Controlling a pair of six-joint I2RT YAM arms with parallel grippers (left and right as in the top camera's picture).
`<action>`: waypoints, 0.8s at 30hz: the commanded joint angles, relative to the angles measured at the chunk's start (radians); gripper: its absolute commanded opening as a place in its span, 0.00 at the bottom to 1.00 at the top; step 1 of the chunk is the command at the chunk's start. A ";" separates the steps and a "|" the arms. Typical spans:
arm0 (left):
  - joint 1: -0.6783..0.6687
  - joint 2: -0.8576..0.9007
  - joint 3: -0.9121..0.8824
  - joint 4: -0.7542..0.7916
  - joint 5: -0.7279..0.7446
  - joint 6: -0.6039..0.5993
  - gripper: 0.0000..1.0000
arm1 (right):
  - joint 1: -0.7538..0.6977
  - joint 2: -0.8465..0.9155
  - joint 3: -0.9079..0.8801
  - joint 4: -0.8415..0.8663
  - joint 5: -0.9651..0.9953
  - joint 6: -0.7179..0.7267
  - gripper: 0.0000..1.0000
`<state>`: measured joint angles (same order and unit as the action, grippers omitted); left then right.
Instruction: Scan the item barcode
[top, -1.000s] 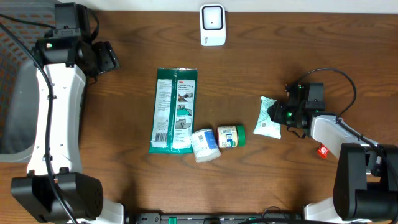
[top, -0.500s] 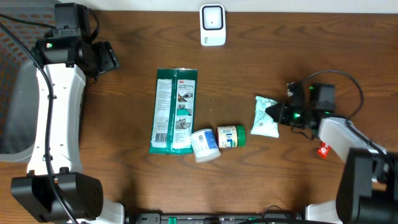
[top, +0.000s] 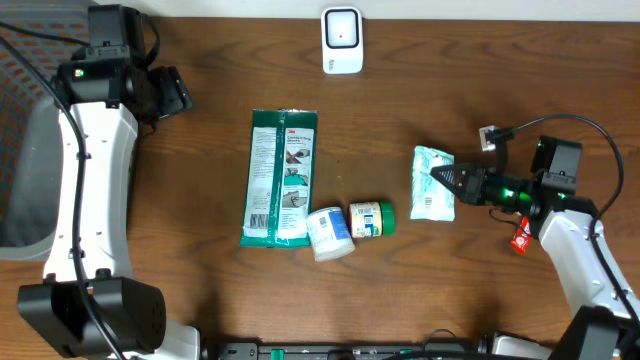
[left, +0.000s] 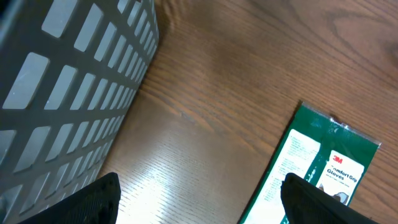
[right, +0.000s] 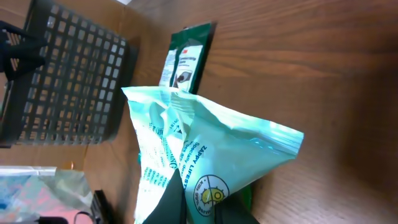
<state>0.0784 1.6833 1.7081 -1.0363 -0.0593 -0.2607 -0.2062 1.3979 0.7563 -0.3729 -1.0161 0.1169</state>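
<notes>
Black-fingered right gripper (top: 447, 178) is clenched on the right-hand edge of the mint-green pouch (top: 431, 184). The wrist view confirms this, with the film bunched and creased above the fingertips (right: 186, 199). From the pinch the pouch runs to the robot's left. Its long axis runs near-to-far across the table (top: 520, 80), approx. at right angles to the fingers. It cannot be told whether the pouch is clear of the wood. No barcode can be made out on the printed face in the wrist view, so which side carries it is unconfirmed. The white scanner (top: 341, 40) stands at the far edge, centre, well apart from the pouch, further away and to the left of it. Judgement: the carry must go diagonally that way, and the pouch may need turning. The right arm is the nearer by far. The left gripper (top: 176, 92) hangs with fingers spread and nothing between them, by the basket (left: 68, 87) at the far left, w/ the green glove pack (top: 281, 178) and two small jars (top: 350, 228) between it and the pouch.
</notes>
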 joint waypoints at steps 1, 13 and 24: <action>0.006 -0.016 0.004 -0.002 -0.016 0.006 0.82 | 0.003 -0.024 0.003 -0.034 0.018 -0.016 0.01; 0.006 -0.016 0.004 -0.002 -0.016 0.006 0.82 | 0.103 -0.024 0.003 -0.133 0.172 -0.020 0.01; 0.006 -0.016 0.004 -0.002 -0.016 0.006 0.82 | 0.188 -0.042 0.003 -0.140 0.204 0.055 0.01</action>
<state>0.0784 1.6833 1.7081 -1.0363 -0.0593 -0.2607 -0.0402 1.3861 0.7563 -0.5121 -0.8055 0.1310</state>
